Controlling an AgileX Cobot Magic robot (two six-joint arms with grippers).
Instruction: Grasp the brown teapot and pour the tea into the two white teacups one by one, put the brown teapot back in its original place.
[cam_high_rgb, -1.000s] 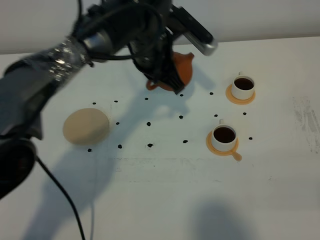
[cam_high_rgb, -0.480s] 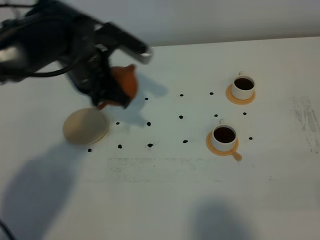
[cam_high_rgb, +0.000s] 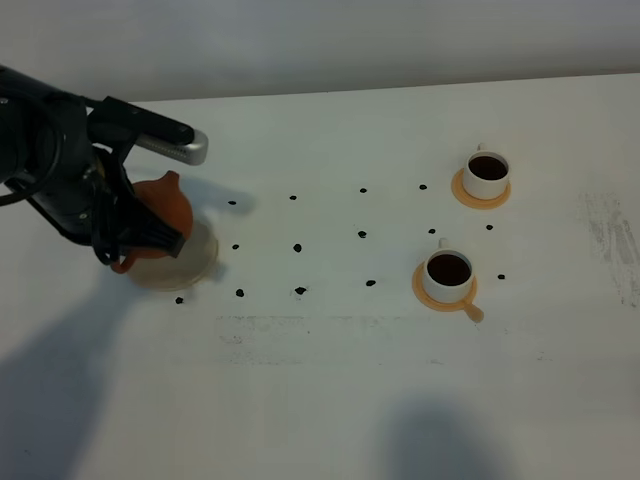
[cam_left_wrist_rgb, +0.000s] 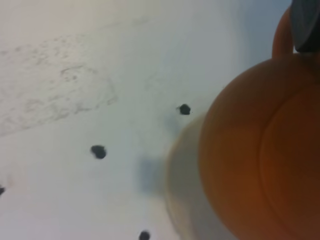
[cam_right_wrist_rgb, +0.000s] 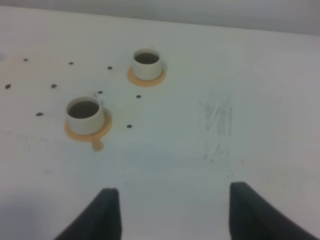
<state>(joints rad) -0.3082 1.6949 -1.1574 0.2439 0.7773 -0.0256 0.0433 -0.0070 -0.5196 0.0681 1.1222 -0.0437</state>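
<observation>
A: Teapot (cam_high_rgb: 165, 210) status?

B: Over the coaster (cam_high_rgb: 200, 262), far left of the bench (cam_high_rgb: 330, 380). Left hand (cam_high_rgb: 150, 235) is clamped shut on it. Can't tell from either view whether the base is touching the coaster or just above it.

A: Tilt?

B: Spout points up and toward the back wall in the high view. Left wrist view has the orange pot body (cam_left_wrist_rgb: 260, 160) on the right, with the coaster edge (cam_left_wrist_rgb: 182, 185) showing past it. Blurry.

A: Cups?

B: Both on the right side, well apart from the pot. Far cup (cam_high_rgb: 487, 172) and near cup (cam_high_rgb: 448, 272), each upright on its own orange saucer, each holding dark liquid. Near saucer (cam_high_rgb: 440, 296) has a small tab sticking out toward the front edge.

A: Right hand?

B: Fingers (cam_right_wrist_rgb: 102, 215) show at the edge of the right wrist view with a wide gap between them, nothing held. That arm isn't in the high view. Right wrist view sees both cups ahead of it, near cup (cam_right_wrist_rgb: 84, 114) and far cup (cam_right_wrist_rgb: 146, 63).

A: Anything else on the bench?

B: Black dots (cam_high_rgb: 298, 247) scattered between coaster and cups, plus a scuffed patch (cam_high_rgb: 610, 240) at the right edge.
</observation>
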